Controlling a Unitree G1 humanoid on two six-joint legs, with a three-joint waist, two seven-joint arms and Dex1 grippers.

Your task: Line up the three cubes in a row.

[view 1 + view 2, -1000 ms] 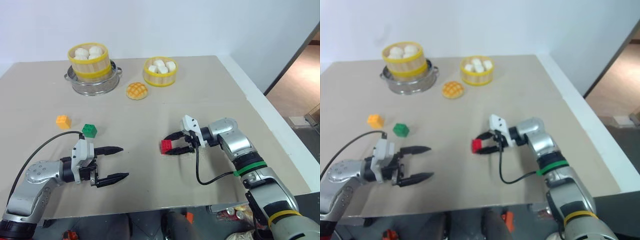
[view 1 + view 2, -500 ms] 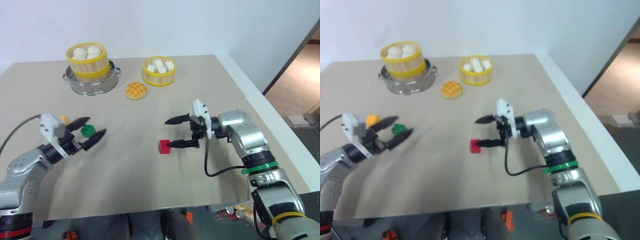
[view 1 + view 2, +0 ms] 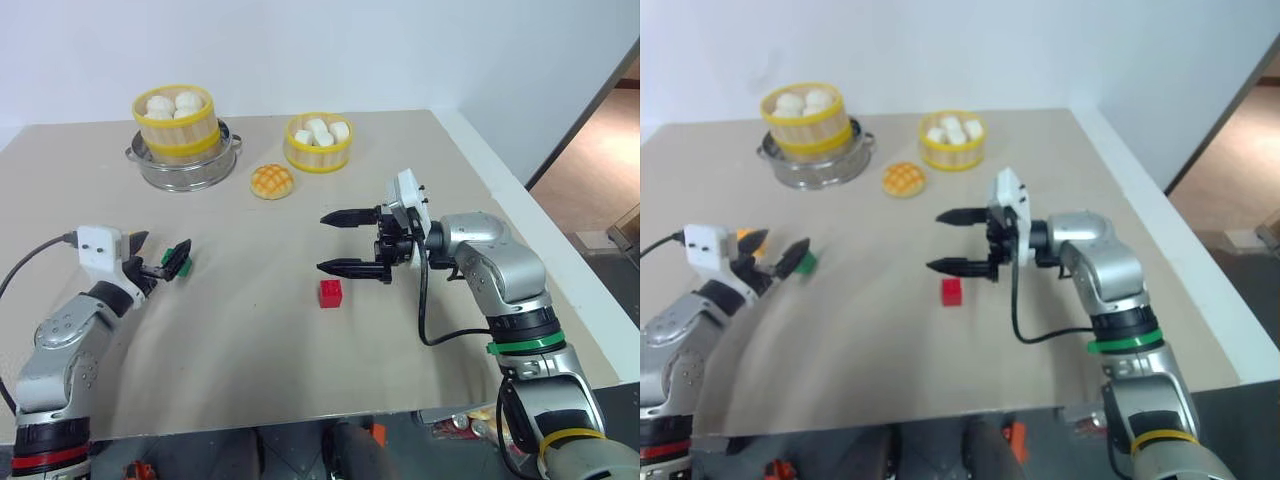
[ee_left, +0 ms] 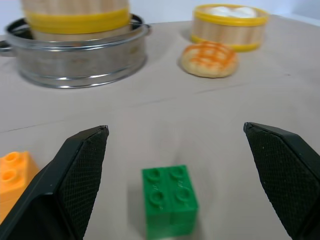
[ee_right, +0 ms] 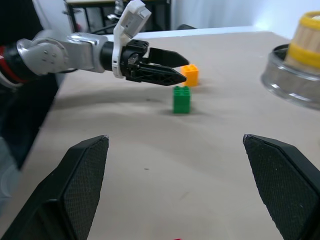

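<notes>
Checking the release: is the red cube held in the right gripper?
No, the red cube lies on the table below the open right gripper.

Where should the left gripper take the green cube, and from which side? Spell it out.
Grip the green cube by its two flat upright side faces, below the studded top. It sits upright on the table, and the open left gripper already faces it level with a finger to either side, so coming straight ahead looks best. The orange cube beside it stands apart, leaving finger room.

beige table (image 3: 300, 340), white wall (image 3: 350, 50), brown floor (image 3: 600, 170)
</notes>
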